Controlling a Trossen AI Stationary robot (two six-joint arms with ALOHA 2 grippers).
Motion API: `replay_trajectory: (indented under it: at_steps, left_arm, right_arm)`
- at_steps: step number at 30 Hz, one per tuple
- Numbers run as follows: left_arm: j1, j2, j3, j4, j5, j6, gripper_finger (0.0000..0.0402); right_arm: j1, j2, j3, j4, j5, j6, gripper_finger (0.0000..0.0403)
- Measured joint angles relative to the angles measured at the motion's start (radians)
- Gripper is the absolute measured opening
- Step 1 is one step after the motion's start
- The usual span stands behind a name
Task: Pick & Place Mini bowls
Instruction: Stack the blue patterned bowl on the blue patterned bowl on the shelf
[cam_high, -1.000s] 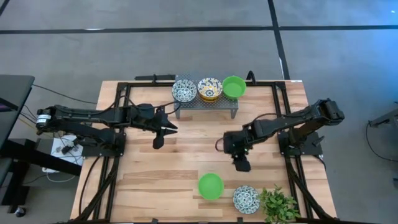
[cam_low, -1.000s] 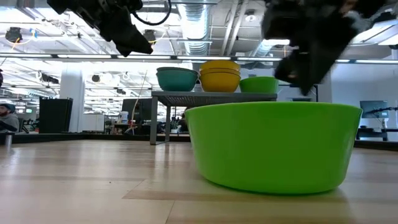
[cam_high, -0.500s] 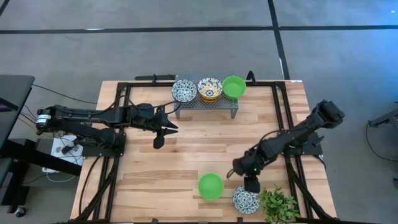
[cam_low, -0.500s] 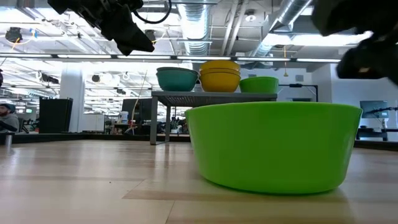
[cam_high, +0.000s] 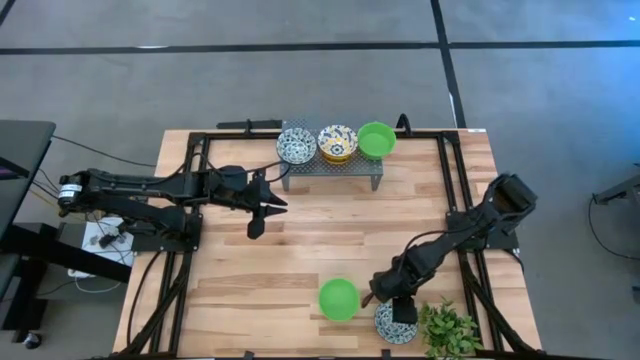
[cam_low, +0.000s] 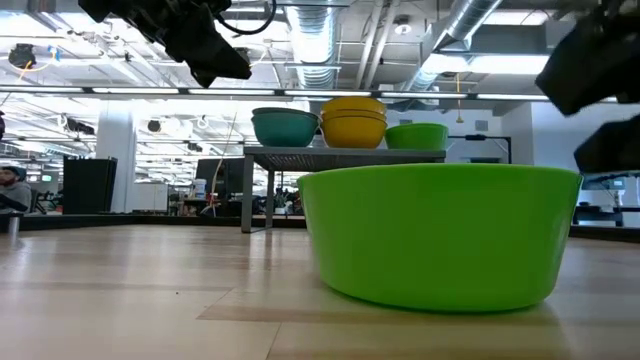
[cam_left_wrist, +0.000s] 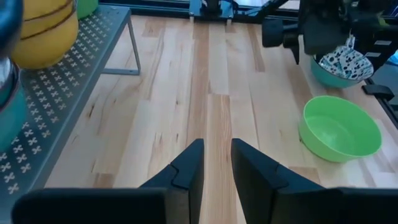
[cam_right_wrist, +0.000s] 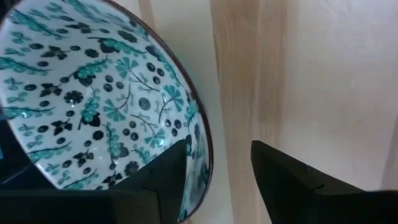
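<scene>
Right gripper (cam_right_wrist: 217, 180) jaws standing apart, straddling rim of patterned bowl (cam_high: 396, 322) at near right edge, beside green bowl (cam_high: 339, 299). You're risking tipping it if closing off-centre. Left gripper (cam_left_wrist: 216, 168) waiting mid-table, slightly parted.

Table (cam_high: 300, 250): pale wood planks, smooth, satin sheen, within a black metal frame (cam_high: 200, 150). Rack (cam_left_wrist: 68, 74): grey perforated metal, matt; patterned bowl (cam_right_wrist: 93, 106): glazed ceramic, glossy, with a dark rim. Green bowl (cam_low: 440, 235): smooth, even colour with a soft sheen, plastic-like; right gripper (cam_right_wrist: 217, 180) fingers (cam_right_wrist: 292, 180): matt black, plastic-like.
</scene>
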Motion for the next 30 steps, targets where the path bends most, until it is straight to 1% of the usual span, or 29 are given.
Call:
replay_trajectory:
  at_steps: [2,4,8,10,11,12,15,17,19,22,25,28,30]
  left_arm:
    - [0.000,0.000,0.000,0.007,0.000,0.000,0.0081]
    - [0.000,0.000,0.000,0.014,0.000,0.000,0.0081]
    - [0.000,0.000,0.000,0.020,0.001,0.000,0.0081]
    - [0.000,0.000,0.000,0.025,0.001,0.000,0.0081]
    - [0.000,0.000,0.000,0.027,0.001,0.000,0.0081]
    - [0.000,0.000,0.000,0.032,0.001,0.000,0.0081]
    - [0.000,0.000,0.000,0.040,0.001,0.000,0.0081]
    - [0.000,0.000,0.000,0.042,0.001,0.000,0.0081]
    - [0.000,0.000,0.000,0.042,0.001,0.000,0.0081]
    - [0.000,0.000,0.000,0.046,0.001,0.001,0.0081]
    - [0.000,0.000,0.000,0.050,0.001,0.003,0.0081]
    - [0.000,0.002,0.000,0.058,0.001,0.003,0.0081]
    - [0.000,0.006,0.000,0.059,0.006,0.004,0.0081]
  right_arm:
    - [-0.006,0.012,0.001,0.004,-0.006,-0.026,0.0165]
    - [-0.008,0.017,0.008,0.005,-0.006,-0.063,0.0142]
    - [-0.026,0.014,0.010,0.013,-0.006,-0.126,0.0070]
    - [-0.045,0.004,0.010,0.012,-0.007,-0.131,0.0030]
    - [-0.056,-0.001,0.010,0.013,-0.007,-0.132,0.0017]
    - [-0.069,-0.008,0.009,0.010,-0.006,-0.130,0.0012]
    - [-0.108,-0.038,0.019,0.016,0.003,-0.132,0.0020]
    - [-0.141,-0.061,0.030,0.013,0.006,-0.158,0.0021]
    - [-0.175,-0.081,0.043,0.012,0.027,-0.202,0.0014]
    - [-0.239,-0.117,0.060,0.012,0.133,-0.289,0.0007]
    - [-0.322,-0.133,0.074,0.011,0.273,-0.332,0.0017]
    - [-0.419,-0.126,0.084,0.023,0.340,-0.332,0.0018]
    - [-0.484,-0.110,0.084,0.032,0.377,-0.288,0.0011]
